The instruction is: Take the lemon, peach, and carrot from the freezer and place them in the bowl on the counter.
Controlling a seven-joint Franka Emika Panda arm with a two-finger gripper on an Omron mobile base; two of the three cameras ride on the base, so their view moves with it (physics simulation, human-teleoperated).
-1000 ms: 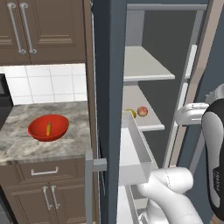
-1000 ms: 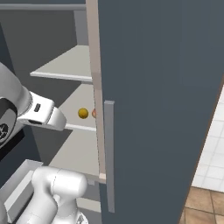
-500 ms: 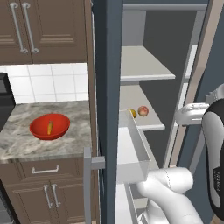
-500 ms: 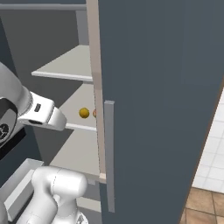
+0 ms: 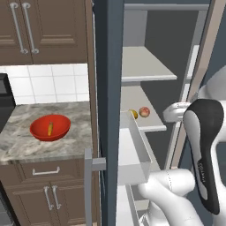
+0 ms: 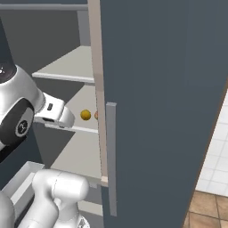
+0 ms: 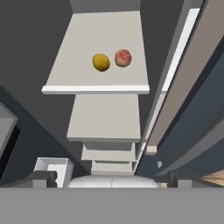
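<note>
The freezer stands open. On one of its grey shelves the yellow lemon and the pink-red peach lie side by side, also seen as lemon and peach. My gripper is open with nothing between its fingers, some way short of the shelf's front edge and aimed at the two fruits; its white hand hangs left of the lemon. The red bowl sits on the counter left of the freezer, with the orange carrot lying inside it.
A white bin is fixed to the inside of the open left door. The dark freezer door with its silver handle swings out on the right; another dark door edge separates freezer and counter. Brown cabinets hang above the counter.
The whole picture has shifted very slightly, so the camera moved a touch. Lemon, peach and bowl lie where they were, and the gripper stays open.
</note>
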